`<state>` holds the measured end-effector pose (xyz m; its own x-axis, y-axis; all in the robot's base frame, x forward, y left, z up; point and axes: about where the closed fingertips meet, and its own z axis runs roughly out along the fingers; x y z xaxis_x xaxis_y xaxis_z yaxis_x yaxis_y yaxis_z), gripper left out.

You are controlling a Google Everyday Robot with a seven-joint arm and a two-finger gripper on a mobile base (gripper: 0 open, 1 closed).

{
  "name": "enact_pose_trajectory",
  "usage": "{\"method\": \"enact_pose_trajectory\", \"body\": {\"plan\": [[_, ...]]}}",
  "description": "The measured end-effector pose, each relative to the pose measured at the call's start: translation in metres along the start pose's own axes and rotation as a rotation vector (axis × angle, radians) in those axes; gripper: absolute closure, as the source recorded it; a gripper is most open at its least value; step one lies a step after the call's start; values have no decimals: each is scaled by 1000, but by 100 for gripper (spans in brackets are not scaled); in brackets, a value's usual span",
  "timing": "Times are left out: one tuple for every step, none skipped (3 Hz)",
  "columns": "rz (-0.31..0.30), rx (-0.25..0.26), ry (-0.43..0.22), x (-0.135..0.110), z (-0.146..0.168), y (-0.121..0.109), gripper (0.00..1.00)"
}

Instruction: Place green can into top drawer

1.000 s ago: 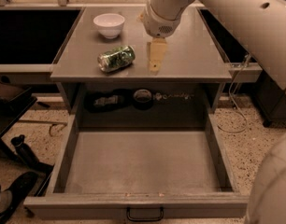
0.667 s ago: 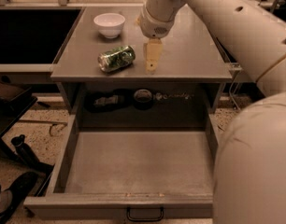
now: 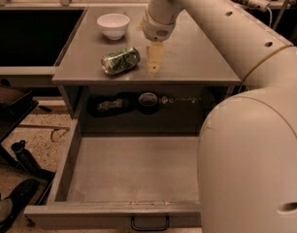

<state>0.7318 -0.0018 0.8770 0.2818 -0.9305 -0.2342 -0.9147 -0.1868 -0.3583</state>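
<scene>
The green can (image 3: 120,60) lies on its side on the grey countertop (image 3: 197,57), near the front edge. My gripper (image 3: 154,62) points down just right of the can, close above the countertop, and holds nothing that I can see. The top drawer (image 3: 134,169) is pulled out below the counter, its flat bottom bare, with the dark handle (image 3: 149,223) on its front. My arm reaches in from the right and covers the drawer's right side.
A white bowl (image 3: 113,24) stands on the countertop behind the can. Small dark objects (image 3: 147,101) lie in the recess behind the drawer. A dark sink-like basin (image 3: 32,33) is at the left. Shoes and clutter (image 3: 15,198) lie on the floor at the left.
My gripper has shifted slightly left, closer to the can. My arm's near section now fills more of the right foreground. The can and the drawer have not moved.
</scene>
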Motion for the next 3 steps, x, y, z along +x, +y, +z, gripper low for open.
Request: {"method": "enact_pose_trajectory", "body": {"plan": [[-49,2,-17,-12,10,-11,0],[-123,-24,-55,-38,32,-22,0],[-173,-58,-89,-58,53,-29,0]]}}
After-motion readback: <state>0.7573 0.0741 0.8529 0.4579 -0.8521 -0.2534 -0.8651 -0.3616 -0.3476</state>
